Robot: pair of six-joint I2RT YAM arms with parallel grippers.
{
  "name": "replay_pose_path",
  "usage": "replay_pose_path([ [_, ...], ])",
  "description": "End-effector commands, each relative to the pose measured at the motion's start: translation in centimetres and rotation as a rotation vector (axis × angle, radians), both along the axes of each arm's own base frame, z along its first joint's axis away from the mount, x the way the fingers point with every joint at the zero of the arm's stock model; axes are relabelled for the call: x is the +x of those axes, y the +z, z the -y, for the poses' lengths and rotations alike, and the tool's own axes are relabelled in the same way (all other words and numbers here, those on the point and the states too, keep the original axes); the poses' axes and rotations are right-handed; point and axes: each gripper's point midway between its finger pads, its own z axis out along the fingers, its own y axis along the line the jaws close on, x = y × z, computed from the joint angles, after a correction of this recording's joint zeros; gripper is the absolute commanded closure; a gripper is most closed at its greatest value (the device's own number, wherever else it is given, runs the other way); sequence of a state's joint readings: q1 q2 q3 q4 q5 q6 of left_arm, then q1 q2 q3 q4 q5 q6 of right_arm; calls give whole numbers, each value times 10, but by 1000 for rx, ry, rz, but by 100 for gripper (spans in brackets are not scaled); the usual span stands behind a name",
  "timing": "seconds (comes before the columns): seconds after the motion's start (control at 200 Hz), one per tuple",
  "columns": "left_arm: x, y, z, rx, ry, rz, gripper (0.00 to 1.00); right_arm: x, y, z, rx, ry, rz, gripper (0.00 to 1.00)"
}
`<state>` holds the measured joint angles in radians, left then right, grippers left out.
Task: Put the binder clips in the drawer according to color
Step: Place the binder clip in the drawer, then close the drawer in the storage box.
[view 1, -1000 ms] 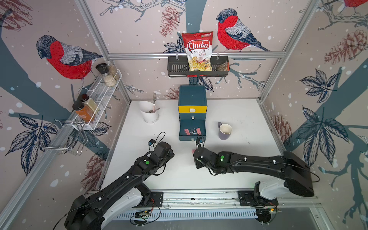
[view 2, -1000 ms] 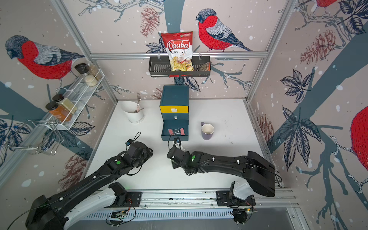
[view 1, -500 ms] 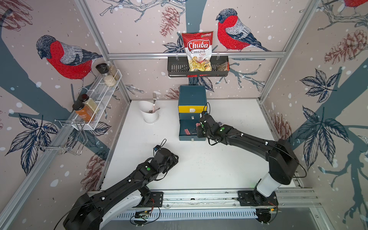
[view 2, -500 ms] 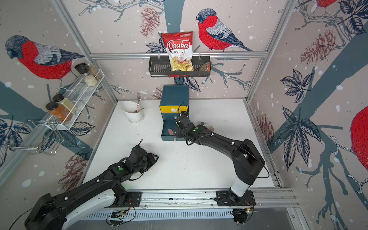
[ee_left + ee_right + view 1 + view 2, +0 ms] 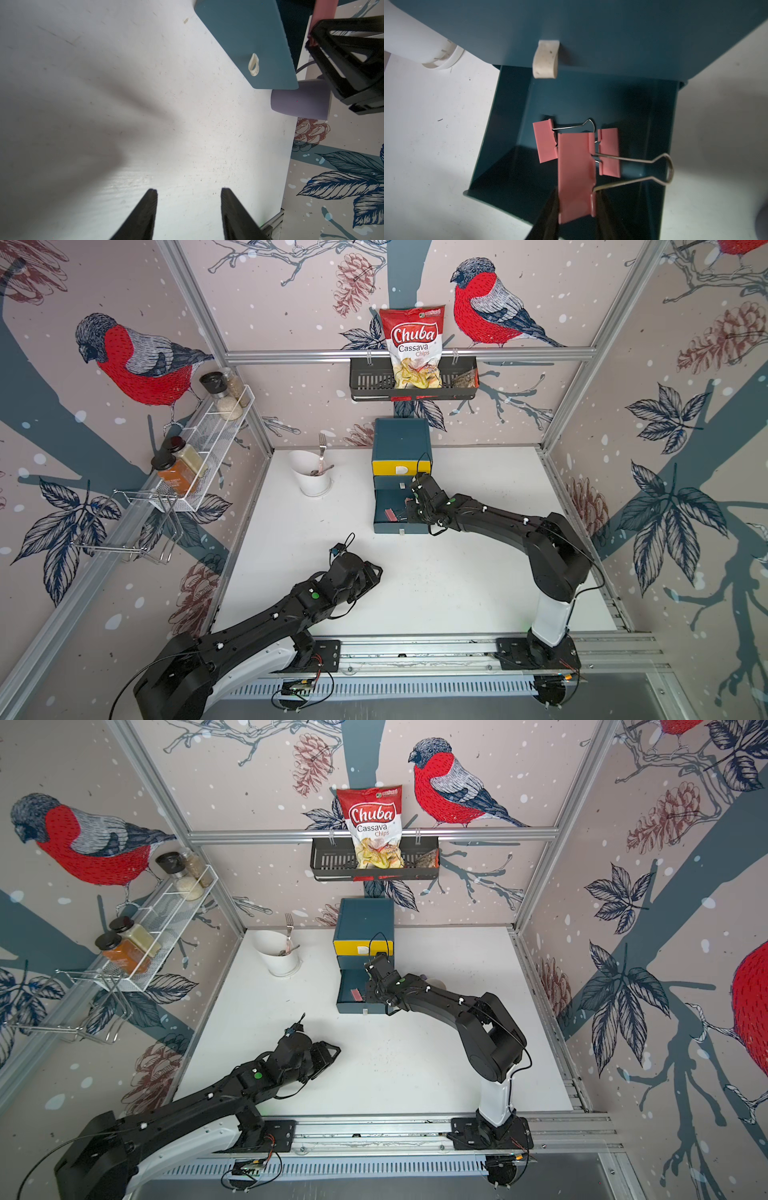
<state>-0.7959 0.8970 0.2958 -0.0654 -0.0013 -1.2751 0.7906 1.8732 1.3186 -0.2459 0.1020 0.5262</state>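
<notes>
Right gripper (image 5: pixel 576 201) moved from centre of white desk (image 5: pixel 478 580) to above open bottom teal drawer (image 5: pixel 500 124) toward back edge | fingers pinch pink wire-handled binder clip (image 5: pixel 575 170) | left gripper (image 5: pixel 189 191) fingers spread, empty.

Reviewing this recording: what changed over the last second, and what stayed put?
The right pincer swung from the table in front of the drawer to above its open bottom tray; it is shut on a pink binder clip. The left pincer, open and empty, drew back toward the front rail. The pink clips lying in the tray, the drawer and the white cup stayed put.
</notes>
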Motion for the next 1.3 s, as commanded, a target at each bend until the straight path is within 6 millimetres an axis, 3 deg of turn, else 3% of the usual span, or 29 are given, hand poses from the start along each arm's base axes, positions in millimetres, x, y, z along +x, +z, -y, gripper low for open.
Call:
replay_pose_path([
  [0.0, 6, 7, 7, -35, -1, 37, 46, 7, 3, -10, 43, -5, 9, 71],
  [0.245, 9, -1, 14, -38, -6, 25, 46, 10, -10, -13, 33, -5, -11, 69],
  [0.525, 10, 2, 15, -38, -3, 33, 46, 11, -8, -13, 42, -11, -4, 46],
  [0.67, 11, 3, 13, -33, 6, 37, 46, 9, 5, -15, 55, -9, 24, 42],
  [0.845, 14, 4, 12, -31, 22, 43, 46, 3, 38, -14, 100, -8, 84, 44],
  [1.086, 24, 15, 12, -37, 45, 66, 46, -36, 63, -5, 187, -3, 132, 50],
  [1.296, 46, 19, 12, -96, 68, 75, 51, -85, 68, 28, 310, -31, 155, 64],
])
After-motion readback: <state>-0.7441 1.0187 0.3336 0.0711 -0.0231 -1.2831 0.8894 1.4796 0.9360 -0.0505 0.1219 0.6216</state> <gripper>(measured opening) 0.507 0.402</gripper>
